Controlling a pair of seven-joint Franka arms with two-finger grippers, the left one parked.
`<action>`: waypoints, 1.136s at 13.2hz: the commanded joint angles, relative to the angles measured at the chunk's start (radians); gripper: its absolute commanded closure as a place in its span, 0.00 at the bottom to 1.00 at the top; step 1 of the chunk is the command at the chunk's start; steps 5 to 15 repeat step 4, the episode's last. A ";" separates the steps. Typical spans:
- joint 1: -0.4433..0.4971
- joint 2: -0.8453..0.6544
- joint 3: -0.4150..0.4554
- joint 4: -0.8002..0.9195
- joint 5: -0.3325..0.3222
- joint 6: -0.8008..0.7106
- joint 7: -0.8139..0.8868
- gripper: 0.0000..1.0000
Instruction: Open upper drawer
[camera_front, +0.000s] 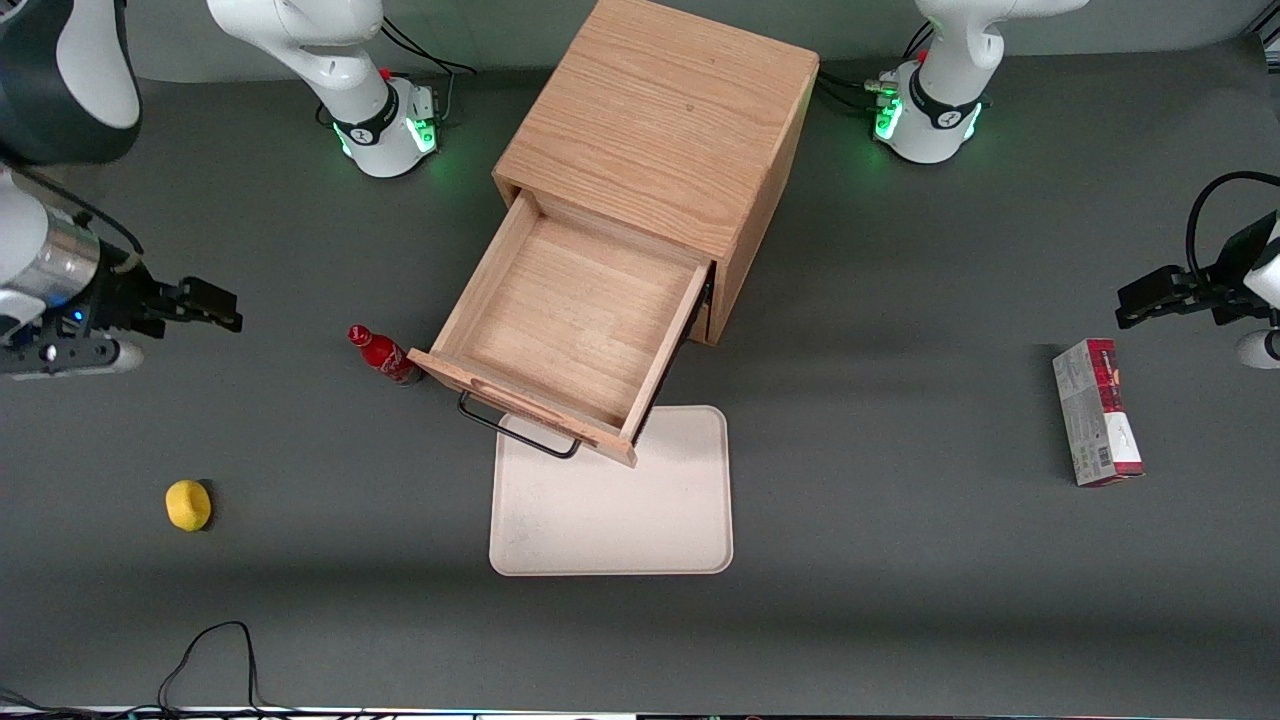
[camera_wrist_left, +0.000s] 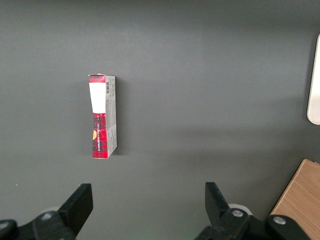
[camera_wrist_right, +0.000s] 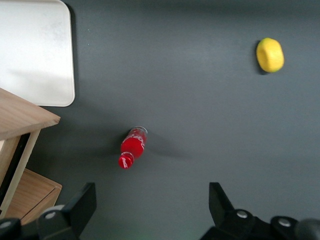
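The upper drawer (camera_front: 575, 330) of the light oak cabinet (camera_front: 670, 130) stands pulled far out, its plain wooden box interior empty. Its black bar handle (camera_front: 515, 425) hangs over the white tray. In the right wrist view the drawer's front corner (camera_wrist_right: 22, 117) shows, with the lower drawer (camera_wrist_right: 30, 195) beneath it. My gripper (camera_front: 215, 305) is open and empty, well away from the drawer toward the working arm's end of the table, above bare table. Its fingers (camera_wrist_right: 82, 205) are spread wide with nothing between them.
A red bottle (camera_front: 383, 355) lies beside the drawer's front corner; it also shows in the right wrist view (camera_wrist_right: 132, 146). A white tray (camera_front: 612, 500) lies in front of the cabinet. A yellow lemon (camera_front: 188, 504) lies nearer the front camera. A red-and-grey box (camera_front: 1096, 410) lies toward the parked arm's end.
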 joint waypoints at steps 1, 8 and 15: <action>0.006 -0.032 -0.006 -0.030 -0.027 0.022 0.057 0.00; 0.006 -0.026 -0.016 -0.022 -0.024 0.018 0.148 0.00; 0.006 -0.026 -0.016 -0.022 -0.024 0.018 0.148 0.00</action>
